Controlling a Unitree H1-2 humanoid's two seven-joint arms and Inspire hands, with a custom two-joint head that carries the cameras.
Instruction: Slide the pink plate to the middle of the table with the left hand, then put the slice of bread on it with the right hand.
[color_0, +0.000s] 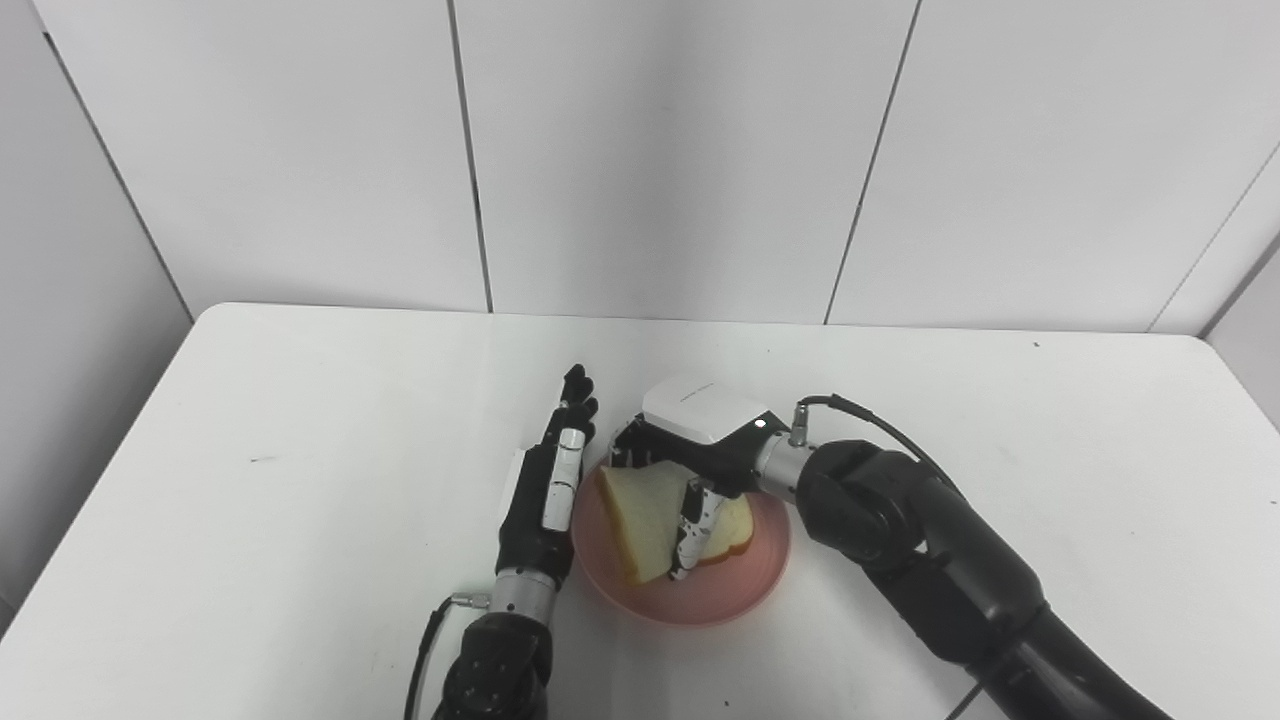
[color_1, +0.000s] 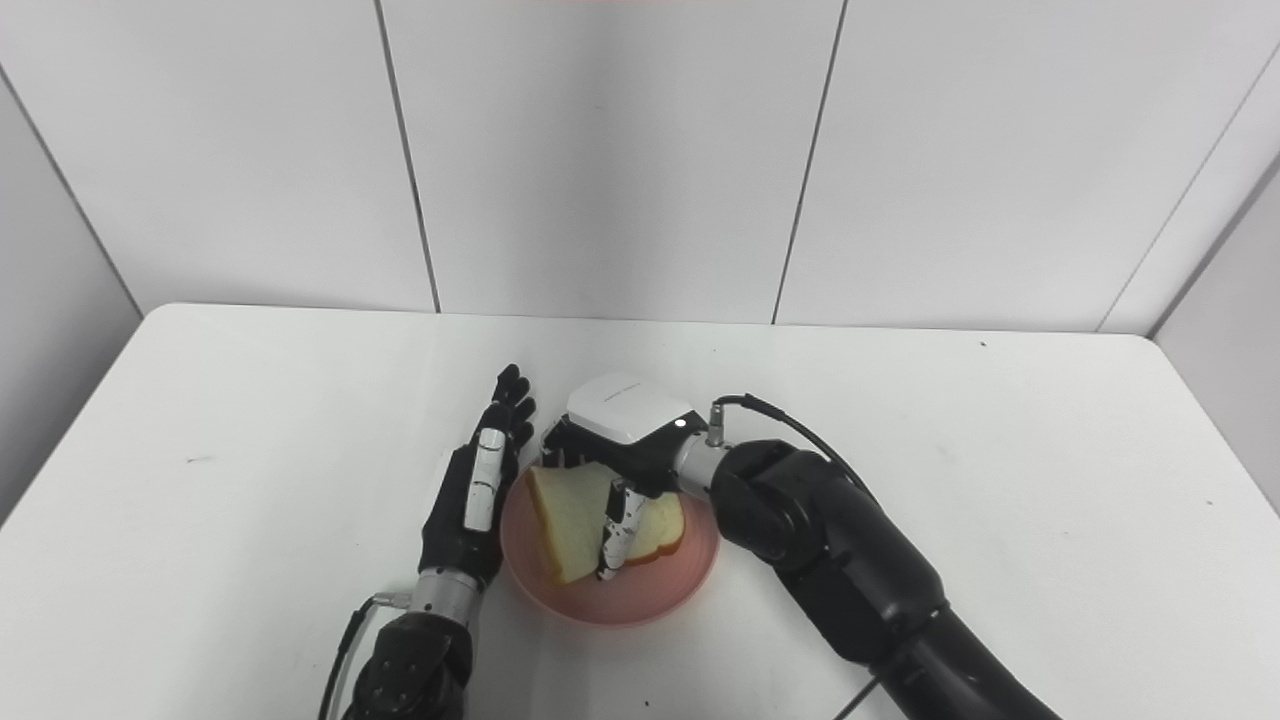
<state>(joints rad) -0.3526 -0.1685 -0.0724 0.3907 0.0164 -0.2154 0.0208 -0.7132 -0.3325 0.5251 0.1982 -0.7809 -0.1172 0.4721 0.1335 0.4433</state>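
Both views gave you one scene; the right eye showed more bare table beyond the right arm. Your right hand (color_0: 690, 450) gripped the bread (color_0: 640, 520) over the pink plate (color_0: 700, 595); your left hand (color_0: 545, 490), fingers straight, held nothing beside the plate's left rim.

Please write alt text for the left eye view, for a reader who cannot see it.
The right hand holds a slice of bread over a pink plate on a white table. The left hand is beside the plate's left rim, fingers straight.
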